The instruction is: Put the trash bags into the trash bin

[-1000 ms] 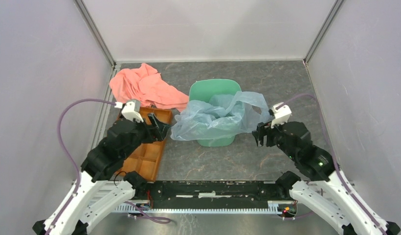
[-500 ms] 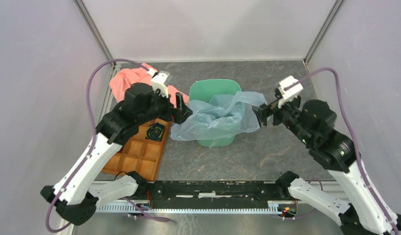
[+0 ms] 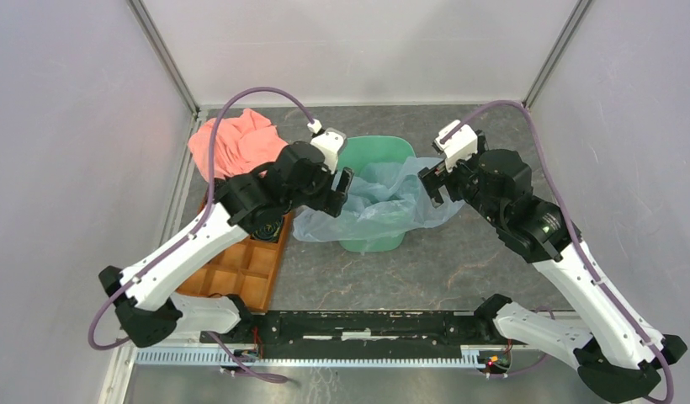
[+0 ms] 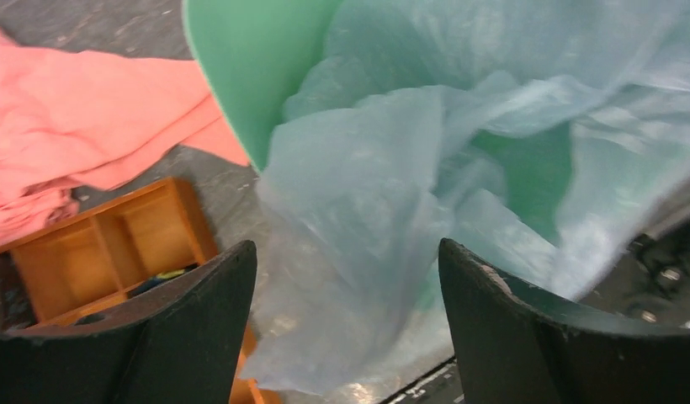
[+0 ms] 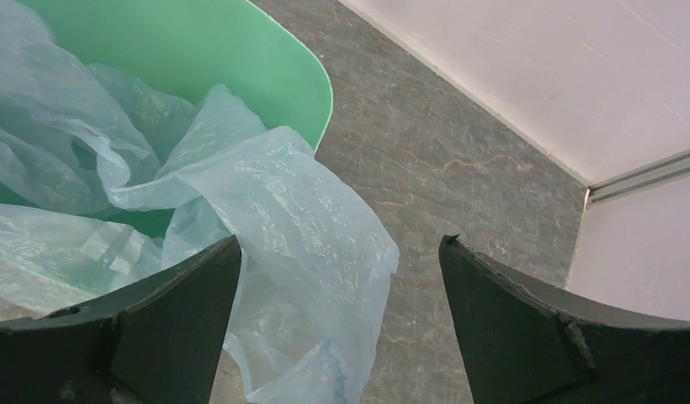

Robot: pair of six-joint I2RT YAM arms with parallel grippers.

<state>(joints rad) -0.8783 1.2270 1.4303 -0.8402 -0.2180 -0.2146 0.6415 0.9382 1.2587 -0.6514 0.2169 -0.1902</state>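
Nearest the arm bases, the grey marbled desk (image 3: 459,269) carries an orange-brown wooden compartment tray (image 3: 241,269) on the left. Just beyond it, a skirt of the thin, crinkly, translucent pale blue plastic trash bag (image 3: 371,206) spills over the near-left rim of the mint-green plastic wastebasket (image 3: 371,151) and pools on the desk. The bag is thus half in and half out: its middle is bunched inside the bin, the near-left fold hangs down the outside wall, and a second flap drapes over the right rim toward the desk. The left gripper (image 4: 346,252) hovers above the near-left fold and the right gripper (image 5: 340,244) above the right flap. On both, the jaws are spread wide and empty, with film visible under each gap but nothing pinched. The step in hand looks like gathering the overhanging parts. To do it well, I judge each gripper should drop onto a thick, bunched ridge of film rather than a single layer and close fully. It should then lift the fold higher than the rim, carry it inward over the opening and press it down before letting go, since film this light will likely spring back. The bin looks light, so dragging sideways against its wall could tip or slide it. At the far left lies a crumpled salmon-pink cloth (image 3: 232,143), no part of this job.
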